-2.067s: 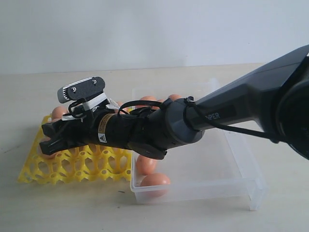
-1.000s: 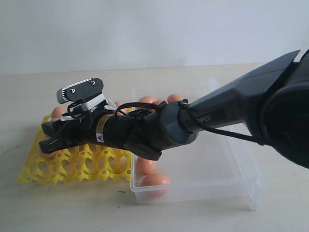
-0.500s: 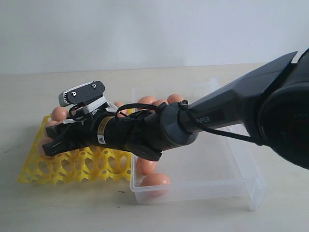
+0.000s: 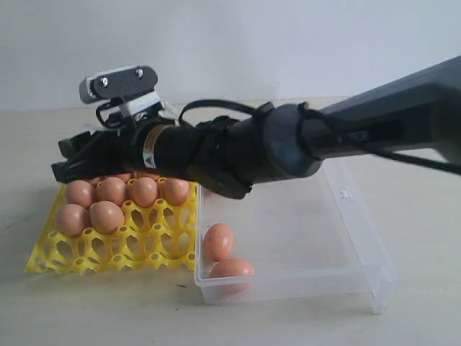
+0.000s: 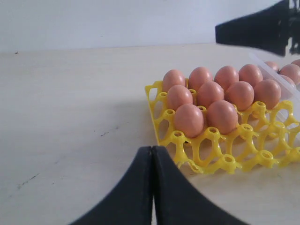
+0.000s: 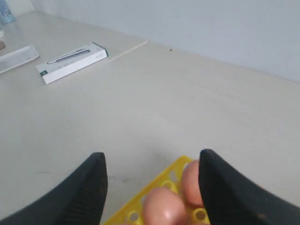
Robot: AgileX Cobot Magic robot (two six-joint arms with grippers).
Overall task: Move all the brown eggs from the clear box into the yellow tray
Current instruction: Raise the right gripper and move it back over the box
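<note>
The yellow tray (image 4: 115,249) lies on the left of the table, with several brown eggs (image 4: 106,216) seated in its back cups. Two more eggs (image 4: 218,241) lie in the near left corner of the clear box (image 4: 360,209), right of the tray. My right gripper (image 4: 61,160) has reached across and hovers above the tray's back left part. It is open and holds nothing. In the right wrist view its fingers (image 6: 93,183) stand wide apart over eggs (image 6: 164,206) in the tray (image 6: 173,171). The left gripper (image 5: 152,150) is shut and empty, raised beside the tray (image 5: 225,161).
A flat white carton (image 6: 72,61) and another white object (image 6: 16,58) lie far off on the table in the right wrist view. The right arm (image 4: 324,140) spans the box and hides its back left part. A pale wall stands behind the table.
The right gripper has risen from the tray's front left cups to well above the tray, its jaws spreading. The eggs it covered now show.
</note>
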